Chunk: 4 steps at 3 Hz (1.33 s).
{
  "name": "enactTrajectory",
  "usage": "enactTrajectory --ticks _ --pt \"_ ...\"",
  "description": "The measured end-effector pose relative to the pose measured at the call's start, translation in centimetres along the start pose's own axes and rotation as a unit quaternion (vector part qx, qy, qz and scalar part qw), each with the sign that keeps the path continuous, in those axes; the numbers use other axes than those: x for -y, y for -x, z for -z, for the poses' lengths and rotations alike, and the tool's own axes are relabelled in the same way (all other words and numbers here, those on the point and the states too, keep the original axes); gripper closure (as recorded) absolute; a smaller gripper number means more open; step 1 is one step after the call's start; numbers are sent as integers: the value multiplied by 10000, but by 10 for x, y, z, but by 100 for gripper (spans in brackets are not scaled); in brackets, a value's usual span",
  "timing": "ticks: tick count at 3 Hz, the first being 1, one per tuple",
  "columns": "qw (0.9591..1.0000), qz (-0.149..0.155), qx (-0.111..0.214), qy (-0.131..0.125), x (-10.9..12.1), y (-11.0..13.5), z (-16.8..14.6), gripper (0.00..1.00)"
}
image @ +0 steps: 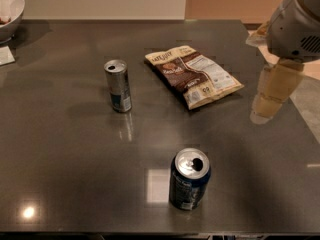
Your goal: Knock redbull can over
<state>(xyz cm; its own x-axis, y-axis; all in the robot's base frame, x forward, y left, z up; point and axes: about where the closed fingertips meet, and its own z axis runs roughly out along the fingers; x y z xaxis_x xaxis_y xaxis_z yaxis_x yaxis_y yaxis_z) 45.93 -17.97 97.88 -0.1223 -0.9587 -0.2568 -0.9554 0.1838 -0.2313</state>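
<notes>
The redbull can (118,86) is slim and silver with blue lower panels. It stands upright on the dark table (65,149), left of centre, with its top open. My gripper (267,109) hangs from the grey arm (297,26) over the table's right edge. It is far to the right of the can, with a snack bag between them, and it touches nothing.
A brown and cream snack bag (192,74) lies flat right of the redbull can. A wider dark blue soda can (189,179) stands upright near the front edge. A bowl (11,6) sits at the far left corner, with a white card (6,55) below it.
</notes>
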Motion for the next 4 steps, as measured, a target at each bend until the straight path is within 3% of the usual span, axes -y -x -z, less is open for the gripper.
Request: enactTrajectory --ticks 2,4 --pt "9961 289 836 54 22 58 -39 0" --pt "9859 130 1638 333 39 133 -90 0"
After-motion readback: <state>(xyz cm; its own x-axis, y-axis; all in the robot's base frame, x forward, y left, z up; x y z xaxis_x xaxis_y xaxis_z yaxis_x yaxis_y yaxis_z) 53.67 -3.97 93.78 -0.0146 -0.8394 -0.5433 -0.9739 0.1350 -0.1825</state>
